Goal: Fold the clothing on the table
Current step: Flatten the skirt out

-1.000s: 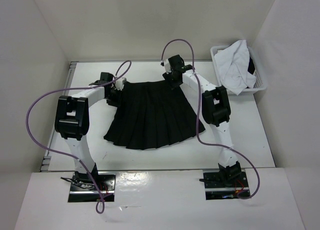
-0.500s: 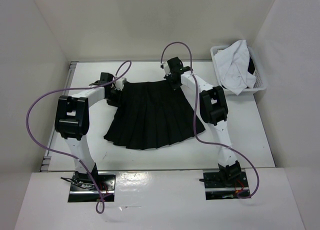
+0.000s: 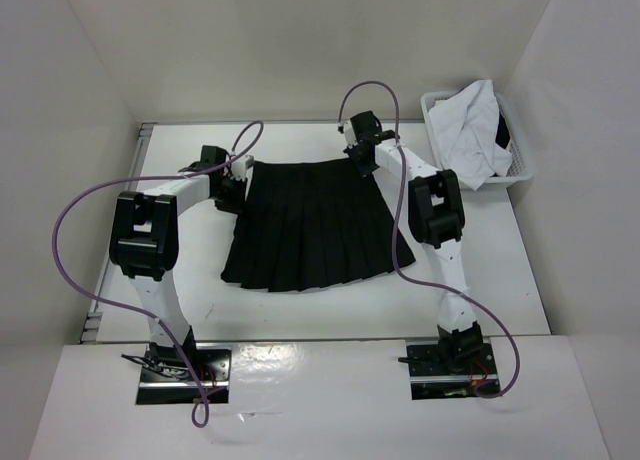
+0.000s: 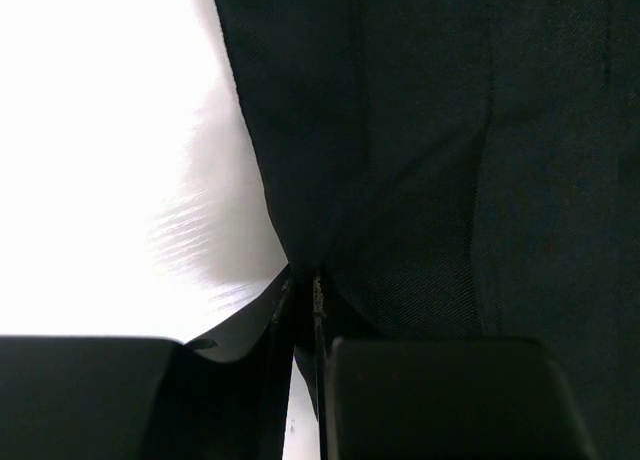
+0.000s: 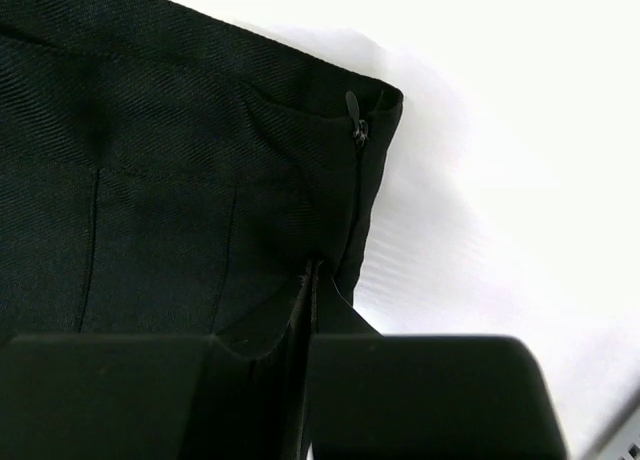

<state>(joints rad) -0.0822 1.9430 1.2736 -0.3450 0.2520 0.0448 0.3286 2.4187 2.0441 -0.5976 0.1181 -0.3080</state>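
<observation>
The clothing [image 3: 315, 230], a black pleated skirt, lies flat on the white table [image 3: 500, 280] with its waistband at the far side. My left gripper [image 3: 234, 187] is at the skirt's left side edge. In the left wrist view its jaws [image 4: 305, 285] are pinched together on the skirt's edge [image 4: 400, 130]. My right gripper [image 3: 362, 166] is at the waistband's right corner. In the right wrist view it [image 5: 312, 275] is shut on the fabric just below the zipper pull [image 5: 353, 108].
A white plastic basket [image 3: 521, 165] stands at the back right of the table, holding a white garment [image 3: 468, 130] with dark trim. White walls enclose the table on three sides. Purple cables loop above both arms.
Both grippers have closed, the left on the skirt's left side edge and the right by the waistband's right corner. The right arm has moved to the right, pulling the waistband taut, and the skirt's hem has shifted right and squared up.
</observation>
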